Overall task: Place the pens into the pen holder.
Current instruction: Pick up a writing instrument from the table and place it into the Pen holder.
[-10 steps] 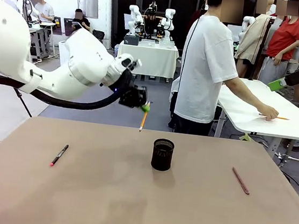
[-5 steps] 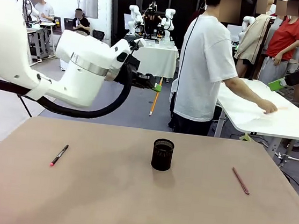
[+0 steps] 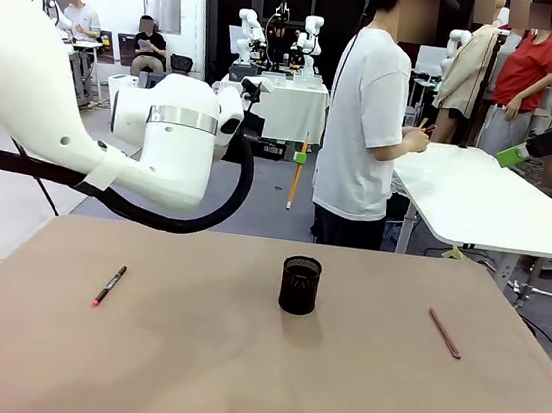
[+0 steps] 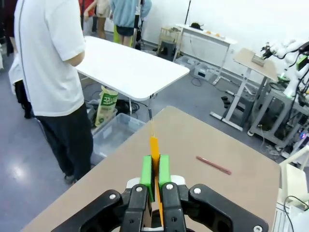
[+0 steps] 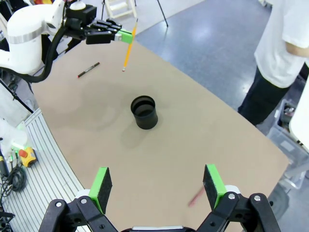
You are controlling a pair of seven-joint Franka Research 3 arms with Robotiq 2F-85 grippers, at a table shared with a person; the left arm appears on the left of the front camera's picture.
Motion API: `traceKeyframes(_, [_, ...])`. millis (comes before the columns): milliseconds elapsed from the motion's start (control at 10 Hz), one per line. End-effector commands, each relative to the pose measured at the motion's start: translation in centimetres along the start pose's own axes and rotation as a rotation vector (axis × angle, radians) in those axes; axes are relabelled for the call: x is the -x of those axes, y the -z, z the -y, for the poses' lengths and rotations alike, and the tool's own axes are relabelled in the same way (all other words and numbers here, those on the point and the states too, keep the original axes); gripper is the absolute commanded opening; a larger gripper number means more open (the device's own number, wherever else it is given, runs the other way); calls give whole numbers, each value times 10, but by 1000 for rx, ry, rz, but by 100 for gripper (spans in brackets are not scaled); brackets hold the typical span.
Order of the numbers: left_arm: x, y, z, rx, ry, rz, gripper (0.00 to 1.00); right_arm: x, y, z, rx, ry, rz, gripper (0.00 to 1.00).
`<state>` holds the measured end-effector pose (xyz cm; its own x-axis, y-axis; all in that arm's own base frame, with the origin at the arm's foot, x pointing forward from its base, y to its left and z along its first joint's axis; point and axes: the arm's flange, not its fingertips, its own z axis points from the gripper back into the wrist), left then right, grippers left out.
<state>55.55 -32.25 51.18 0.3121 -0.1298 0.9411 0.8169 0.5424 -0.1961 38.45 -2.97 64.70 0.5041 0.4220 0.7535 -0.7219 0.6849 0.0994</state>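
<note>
Pencil [image 3: 297, 181] clamped in my left pincer [image 3: 302, 157], hanging high up, not yet over the pen holder [image 3: 300, 285].

My left pincer's green pads are pressed together on the orange pencil near its upper end, tip pointing up. It looks to hang near the table's [image 3: 189, 356] far edge, beyond the holder. My right pincer [image 5: 158, 186] stands wide apart and holds nothing. The black mesh holder stands upright mid-table. A black pen [image 3: 109, 285] lies well to its left and a reddish-brown pen [image 3: 444, 332] well to its right. To do this well, I judge I should first centre the eraser end over the holder's mouth and keep the pencil near upright. Then I lower it until the eraser end is inside the rim before parting the pads. The holder looks light, so a knock on its rim could tip it.
</note>
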Motion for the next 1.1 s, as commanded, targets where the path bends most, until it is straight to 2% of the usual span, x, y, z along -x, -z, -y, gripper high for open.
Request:
traceKeyframes(0, [5, 2, -3, -3, 3, 12, 0, 0, 0, -1, -17, -6, 25, 100])
traceKeyframes(300, [51, 34, 0, 100, 36, -19, 0, 0, 0, -1, -17, -6, 25, 100])
traceKeyframes(600, [68, 48, -3, 130, 87, 25, 0, 0, 0, -1, -17, -6, 25, 100])
traceKeyframes(800, [92, 61, -10, 134, 153, 52, 0, 0, 0, -1, -17, -6, 25, 100])
traceKeyframes(1000, [107, 78, -21, 134, 140, 65, 0, 0, 0, -1, -17, -6, 25, 100])
